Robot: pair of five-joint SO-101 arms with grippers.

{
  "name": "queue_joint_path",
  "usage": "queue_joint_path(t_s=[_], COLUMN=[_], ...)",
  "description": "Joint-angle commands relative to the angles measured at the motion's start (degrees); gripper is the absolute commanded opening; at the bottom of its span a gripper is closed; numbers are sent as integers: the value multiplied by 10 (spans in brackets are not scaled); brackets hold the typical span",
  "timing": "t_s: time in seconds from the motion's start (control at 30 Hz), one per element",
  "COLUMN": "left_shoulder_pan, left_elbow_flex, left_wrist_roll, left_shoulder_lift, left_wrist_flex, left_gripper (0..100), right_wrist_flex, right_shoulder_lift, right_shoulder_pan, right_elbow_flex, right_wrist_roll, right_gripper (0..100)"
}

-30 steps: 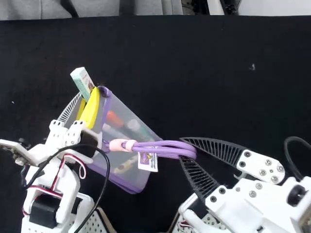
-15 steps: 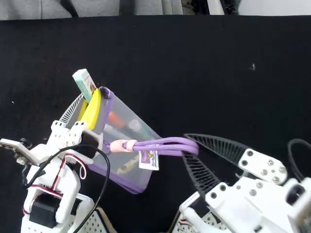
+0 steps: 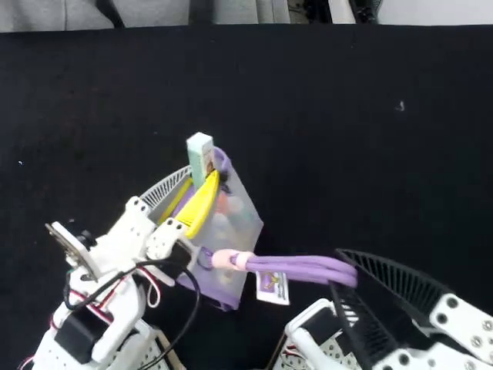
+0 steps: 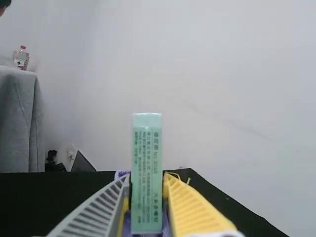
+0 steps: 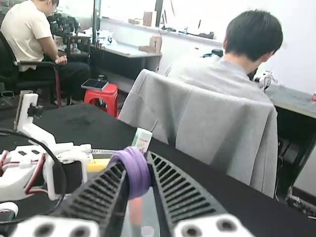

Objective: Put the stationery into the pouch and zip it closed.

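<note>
A slim green stationery box [image 3: 200, 158] stands upright at the mouth of a translucent pouch [image 3: 231, 231] with purple trim. My left gripper [image 3: 202, 176] is shut on it, with a grey finger on one side and a yellow finger [image 3: 199, 204] on the other. In the left wrist view the box [image 4: 147, 173] fills the gap between those fingers. Coloured items show through the pouch wall. A purple strap [image 3: 300, 268] runs from the pouch to my right gripper [image 3: 335, 270], which is shut on it. The strap [image 5: 134, 173] sits pinched between the black fingers in the right wrist view.
A white paper tag [image 3: 271, 287] hangs from the strap near the pouch. The black table [image 3: 347, 139] stretches away behind and to the right. A grey jacket [image 5: 197, 113] is draped over a chair beyond the table's far edge.
The left arm has swung the box and pouch to the right and turned them more upright. The right gripper has drawn back toward the lower right, with the strap still in it.
</note>
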Motion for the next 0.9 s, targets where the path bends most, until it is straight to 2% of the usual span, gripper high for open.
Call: queue_joint_path(t_s=[0.0, 0.23, 0.43, 0.6, 0.87], left_shoulder_pan=[4, -29, -22, -22, -2], left_elbow_flex=[103, 97, 33, -36, -62], left_wrist_roll=[-29, -25, -8, 10, 6], left_shoulder_lift=[7, 7, 7, 7, 8], left_wrist_flex=[-41, -55, 44, 109, 116], left_gripper=[33, 37, 180, 188, 190], right_wrist_flex=[11, 17, 1, -3, -3], right_shoulder_lift=[-22, -59, -82, -81, -85], right_shoulder_pan=[12, 13, 13, 13, 13], right_elbow_flex=[-2, 17, 80, 87, 87], right_wrist_roll=[3, 27, 31, 31, 31], right_gripper=[11, 11, 11, 11, 11])
